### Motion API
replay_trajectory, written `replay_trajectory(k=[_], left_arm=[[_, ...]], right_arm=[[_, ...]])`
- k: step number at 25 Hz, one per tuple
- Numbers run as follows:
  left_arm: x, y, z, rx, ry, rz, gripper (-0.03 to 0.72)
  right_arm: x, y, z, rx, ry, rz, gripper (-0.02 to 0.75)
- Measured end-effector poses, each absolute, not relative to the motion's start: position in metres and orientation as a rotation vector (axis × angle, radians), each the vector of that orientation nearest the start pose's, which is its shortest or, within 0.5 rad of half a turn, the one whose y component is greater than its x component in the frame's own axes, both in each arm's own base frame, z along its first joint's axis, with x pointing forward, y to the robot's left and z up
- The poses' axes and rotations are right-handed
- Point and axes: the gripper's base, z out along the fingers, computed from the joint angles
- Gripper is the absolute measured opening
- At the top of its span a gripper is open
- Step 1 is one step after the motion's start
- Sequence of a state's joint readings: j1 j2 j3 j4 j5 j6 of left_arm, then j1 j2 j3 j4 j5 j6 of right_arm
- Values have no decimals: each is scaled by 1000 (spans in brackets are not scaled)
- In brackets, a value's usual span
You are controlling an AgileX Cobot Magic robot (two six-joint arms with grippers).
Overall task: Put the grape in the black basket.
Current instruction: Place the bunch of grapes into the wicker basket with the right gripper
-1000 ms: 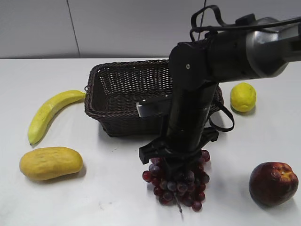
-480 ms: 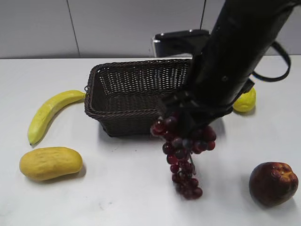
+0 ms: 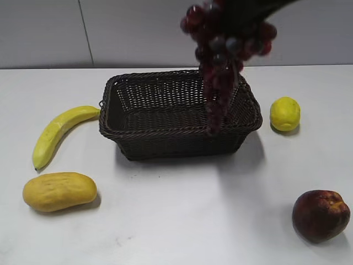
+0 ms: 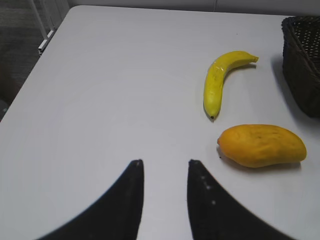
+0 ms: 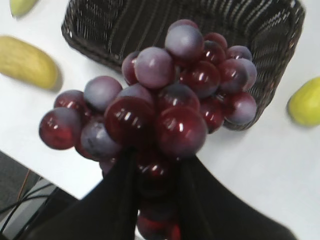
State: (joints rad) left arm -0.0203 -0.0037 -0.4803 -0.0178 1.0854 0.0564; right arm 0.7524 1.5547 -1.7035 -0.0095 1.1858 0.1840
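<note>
The grape (image 3: 220, 49) is a bunch of glossy dark red and purple grapes hanging in the air above the right half of the black basket (image 3: 165, 141). My right gripper (image 5: 156, 160) is shut on the grape (image 5: 165, 110); in the right wrist view the basket (image 5: 125, 30) lies below it. In the exterior view the right gripper is mostly out of the top edge. My left gripper (image 4: 165, 162) is open and empty over bare table, left of the basket (image 4: 305, 60).
A banana (image 3: 58, 132) and a mango (image 3: 59, 191) lie left of the basket. A lemon (image 3: 285, 114) lies to its right. A large dark red fruit (image 3: 320, 215) sits at the front right. The table's left edge shows in the left wrist view.
My right gripper has lifted the grape off the table in front of the basket and carried it up and back, so it now hangs above the basket. Other fruits have not moved.
</note>
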Motion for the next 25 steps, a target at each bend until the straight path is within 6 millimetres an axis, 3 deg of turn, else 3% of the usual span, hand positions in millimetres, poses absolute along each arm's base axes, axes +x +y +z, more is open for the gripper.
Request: replay_trajectory(k=[4,8,11,19,25], left_arm=[[-4,-1,270,81,2083,0,237],[-4,-1,270,81,2083,0,237],[-4,-1,270,81,2083,0,237],[-4,-1,270,81,2083,0,237],[-4,-1,270,81,2083,0,237]], right_arm=[[248,220,440,-691,2335,284,148],[272,238,428,-722,2333,225,137],[295,259,398,-749,2380,185,137],[346,307,278,-841,2539,79,132],[363,322,223,-878,2552,48,132]])
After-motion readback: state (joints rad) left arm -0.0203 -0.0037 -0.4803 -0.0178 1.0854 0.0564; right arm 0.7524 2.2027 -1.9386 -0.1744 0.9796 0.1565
